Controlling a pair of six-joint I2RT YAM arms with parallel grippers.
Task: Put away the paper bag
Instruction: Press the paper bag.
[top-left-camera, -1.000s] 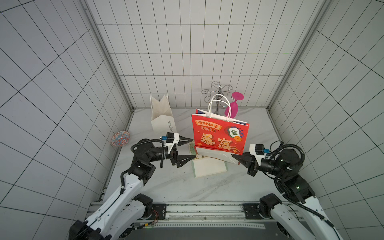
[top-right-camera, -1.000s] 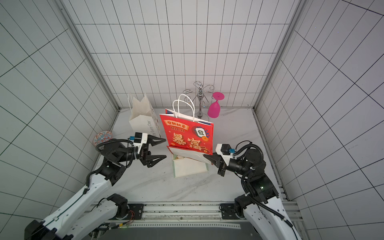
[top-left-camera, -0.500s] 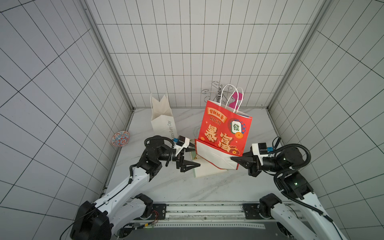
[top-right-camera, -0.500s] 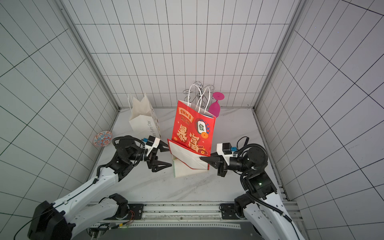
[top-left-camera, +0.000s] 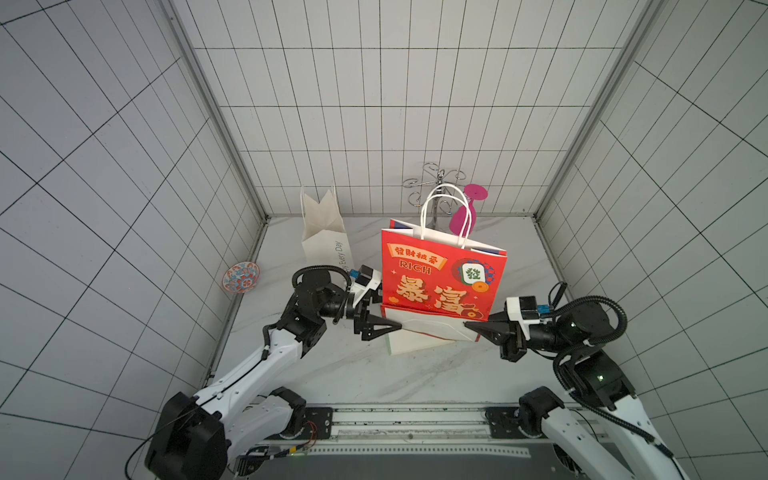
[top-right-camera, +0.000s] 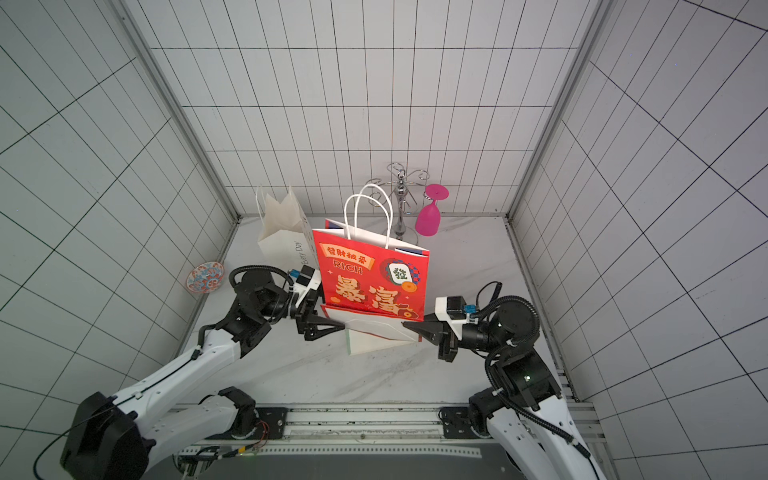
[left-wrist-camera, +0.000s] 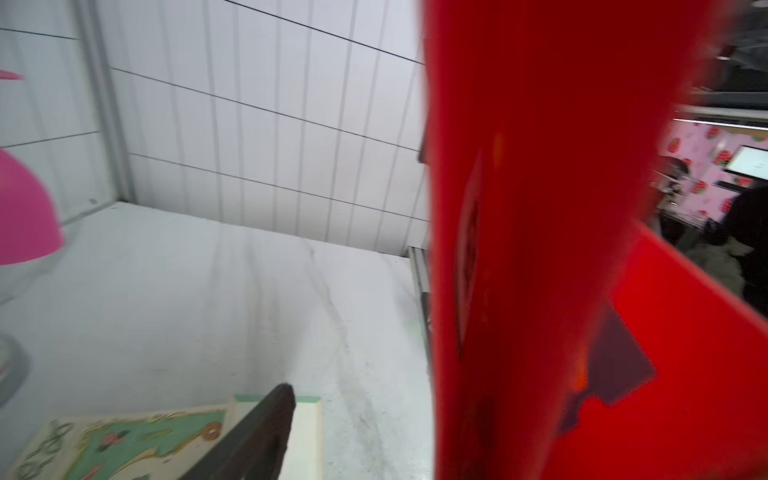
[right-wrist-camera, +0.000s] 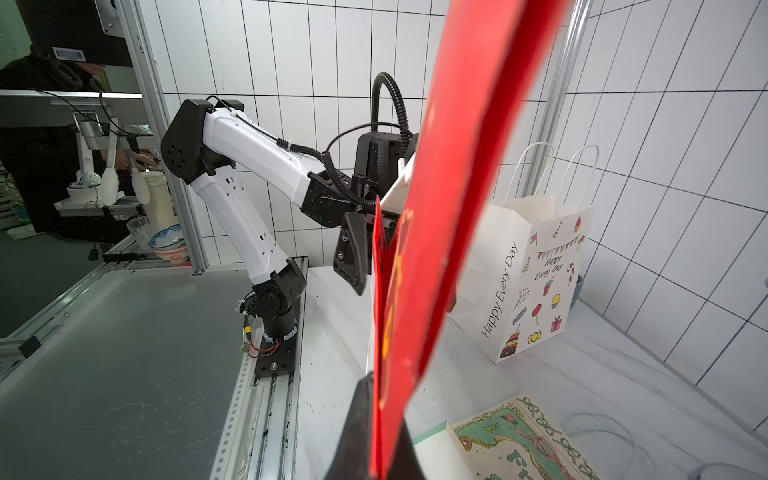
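Your right gripper (top-left-camera: 468, 327) is pinched tight on the lower right corner of the red paper gift bag with white rope handles and gold lettering (top-left-camera: 440, 282). In the right wrist view you can see the red paper squeezed between the fingers (right-wrist-camera: 361, 432). The bag stands upright in the middle of the workspace, over a flat-folded cream and green paper bag (top-left-camera: 415, 347) lying on the white marble table (top-left-camera: 374, 374). Your left gripper (top-left-camera: 384, 309) sits at the bag's lower left corner with its fingers spread wide, not clamped on anything.

Behind it, a white "Happy Every Day" paper bag (top-left-camera: 326, 237) stands near the back wall. A pink plastic wine glass (top-left-camera: 461, 218) hangs upside down from the silver wire rack (top-right-camera: 401, 195). A small patterned dish (top-left-camera: 241, 277) sits by the left wall.
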